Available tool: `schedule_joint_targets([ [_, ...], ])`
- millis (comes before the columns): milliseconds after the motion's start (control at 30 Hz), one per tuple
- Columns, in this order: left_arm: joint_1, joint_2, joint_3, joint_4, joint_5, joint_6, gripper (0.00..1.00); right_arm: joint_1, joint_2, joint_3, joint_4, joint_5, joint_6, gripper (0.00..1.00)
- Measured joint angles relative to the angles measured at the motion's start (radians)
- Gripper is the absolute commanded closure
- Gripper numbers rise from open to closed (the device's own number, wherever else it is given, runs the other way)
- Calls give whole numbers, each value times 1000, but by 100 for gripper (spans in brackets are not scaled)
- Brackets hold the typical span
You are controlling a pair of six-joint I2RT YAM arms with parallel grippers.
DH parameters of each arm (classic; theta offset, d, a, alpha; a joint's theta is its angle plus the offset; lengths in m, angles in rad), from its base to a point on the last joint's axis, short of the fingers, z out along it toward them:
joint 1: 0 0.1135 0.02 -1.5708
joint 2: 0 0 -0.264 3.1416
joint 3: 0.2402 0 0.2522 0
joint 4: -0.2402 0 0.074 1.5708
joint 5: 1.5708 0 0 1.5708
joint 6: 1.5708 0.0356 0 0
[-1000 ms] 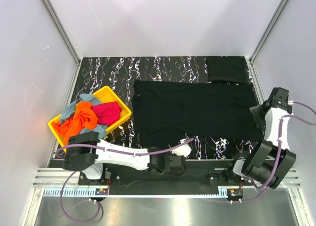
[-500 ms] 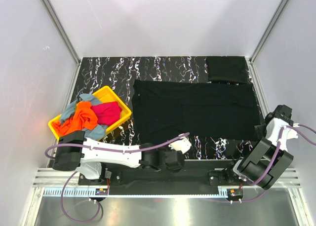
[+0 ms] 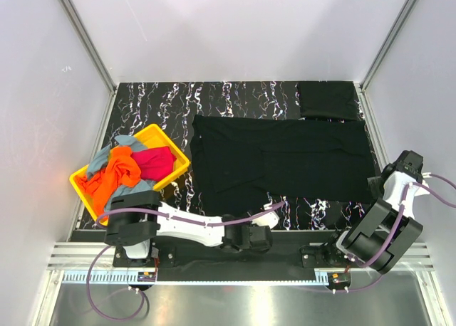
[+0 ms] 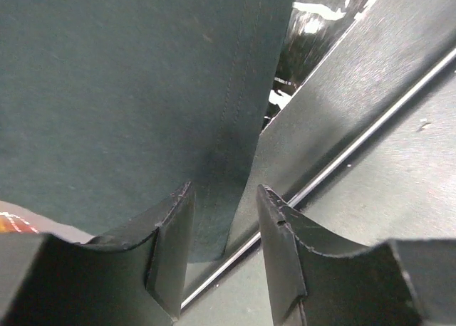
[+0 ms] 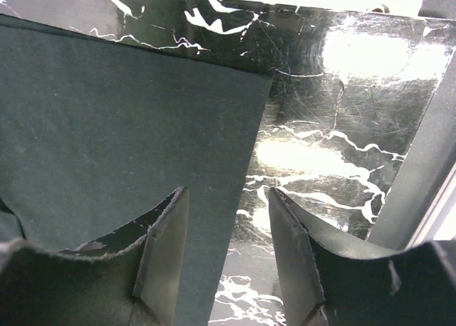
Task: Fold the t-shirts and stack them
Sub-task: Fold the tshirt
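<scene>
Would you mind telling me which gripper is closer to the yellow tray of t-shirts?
Left. The left gripper sits at the spread black t-shirt's near edge, right of the yellow tray; the right gripper is farther, at that shirt's right edge.

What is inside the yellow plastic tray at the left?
A crumpled heap: orange cloth t-shirt, magenta t-shirt, grey-blue t-shirt. They hide the floor of the yellow plastic tray and anything beneath.

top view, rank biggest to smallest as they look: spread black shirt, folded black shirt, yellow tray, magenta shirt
1. spread black shirt
2. yellow tray
3. folded black shirt
4. magenta shirt, partly buried in the pile, so only its visible part counts
</scene>
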Motion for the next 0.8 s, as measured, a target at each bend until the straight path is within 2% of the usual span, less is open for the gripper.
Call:
schedule_joint_targets([
  [100,0,18,-4,2,4,-2,50,0,-6,0,2,-6,-6,44],
  [233,0,22,-4,8,5,-2,52,-1,-8,0,6,-16,-7,44],
  [367,0,24,-4,10,3,-6,76,-1,-15,0,13,-18,-8,44],
  [467,2,26,-3,9,-16,1,86,-1,-19,0,16,-18,-8,44],
  [533,4,27,-3,7,-23,2,89,-2,-19,0,16,-18,-8,44],
  [600,4,29,-1,5,-31,2,100,-3,-19,0,16,-18,-8,44],
  [800,4,30,4,-2,-37,2,100,-7,-24,0,16,-18,-8,44],
])
